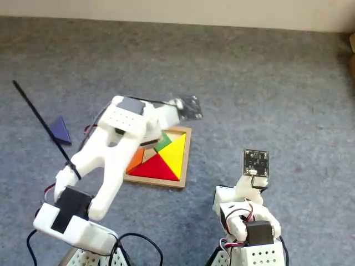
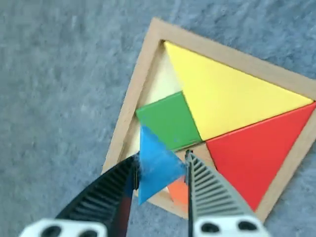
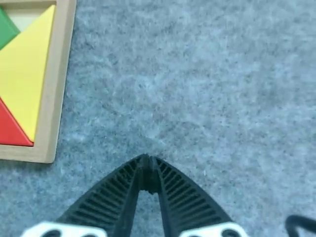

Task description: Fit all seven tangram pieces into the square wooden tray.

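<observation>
Left gripper (image 2: 162, 159): clenched on the blue triangle (image 2: 155, 165), probably so it can drop into a gap.
Orange piece (image 2: 178, 191): under the jaws, mostly hidden by them.
Green square (image 2: 169, 120): just beyond the jaw tips, seated in the tray (image 2: 133, 94); bare tray base shows beside it.
Yellow triangle (image 2: 227, 96), red triangle (image 2: 252, 158): farther in, seated.
Right gripper (image 3: 148, 165): closed on nothing, parked over the carpet beside the tray.
Dark triangle (image 1: 60, 130): well away on the carpet.
</observation>
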Available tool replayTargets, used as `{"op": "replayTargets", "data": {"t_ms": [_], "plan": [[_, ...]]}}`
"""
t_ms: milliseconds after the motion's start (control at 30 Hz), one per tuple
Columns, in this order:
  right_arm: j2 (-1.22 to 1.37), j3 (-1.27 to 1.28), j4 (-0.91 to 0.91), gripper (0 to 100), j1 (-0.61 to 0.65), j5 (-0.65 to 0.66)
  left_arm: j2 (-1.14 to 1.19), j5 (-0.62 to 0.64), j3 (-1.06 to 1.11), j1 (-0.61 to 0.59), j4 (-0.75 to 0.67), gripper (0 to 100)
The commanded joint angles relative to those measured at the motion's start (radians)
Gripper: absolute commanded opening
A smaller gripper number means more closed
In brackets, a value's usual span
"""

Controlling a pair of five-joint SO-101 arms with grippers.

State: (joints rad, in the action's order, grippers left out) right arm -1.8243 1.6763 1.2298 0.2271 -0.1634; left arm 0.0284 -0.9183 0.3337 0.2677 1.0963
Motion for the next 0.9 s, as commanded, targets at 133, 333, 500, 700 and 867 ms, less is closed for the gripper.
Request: {"op": "replayTargets", "data": {"t_ms": [133,333,500,700,867], "plan": [[-0.018,0.128,0.004,0.4,-0.012,0.009,-0.053,-0.052,-0.061,0.105,-0.092,3],[-0.018,0.128,0.004,0.4,-0.012,0.009,0.091,-0.123,-0.150,0.116,-0.106,4],[-0.018,0.128,0.004,0.4,-0.012,0.009,0.243,-0.123,-0.300,0.099,-0.035,5],[-0.018,0.128,0.005,0.4,-0.012,0.009,0.303,-0.123,-0.412,0.091,0.137,13],[-0.018,0.128,0.005,0.4,-0.012,0.009,0.306,-0.120,-0.418,0.094,0.173,15]]}}
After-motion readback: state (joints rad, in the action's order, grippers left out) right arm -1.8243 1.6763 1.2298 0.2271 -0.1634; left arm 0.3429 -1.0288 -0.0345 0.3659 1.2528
